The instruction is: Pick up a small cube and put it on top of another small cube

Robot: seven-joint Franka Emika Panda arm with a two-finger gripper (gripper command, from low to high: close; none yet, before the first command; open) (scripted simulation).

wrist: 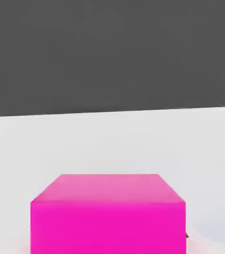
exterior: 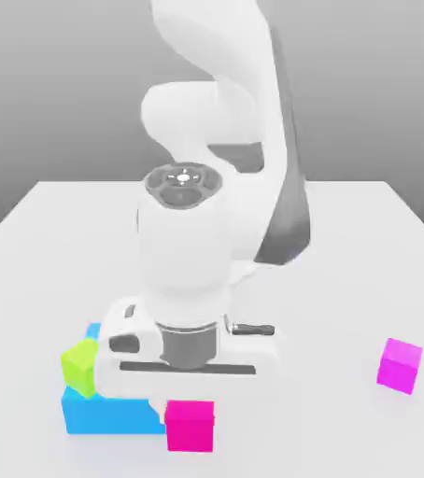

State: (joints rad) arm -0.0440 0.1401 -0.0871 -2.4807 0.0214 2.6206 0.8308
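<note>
Right, around the claw (exterior: 188,412) stand a few other blocks: at the lower left of the exterior view, a big blue block (exterior: 113,415) sits right beside the gripping spot, its near face running up to the pink cube (exterior: 190,427) in the picture. A lime cube (exterior: 82,367), turned at an angle, shows over the blue, partly covered by the hand; whether it rests on the block or behind it I can't tell. A scrap of blue also peeks out above the lime cube, and I can't say if it belongs to the same block. Off at the lower right, well apart from the rest, a purple-pink cube (exterior: 400,366) lies on the white table (exterior: 337,280). Counted up, that makes one lime cube, one pink cube, one purple-pink cube and at least one blue block. The pink cube is at the lower middle, between the fingertips and just under the hand; the claw is closed on it, gripping its sides. In the hand view, that cube fills the lower middle.
</note>
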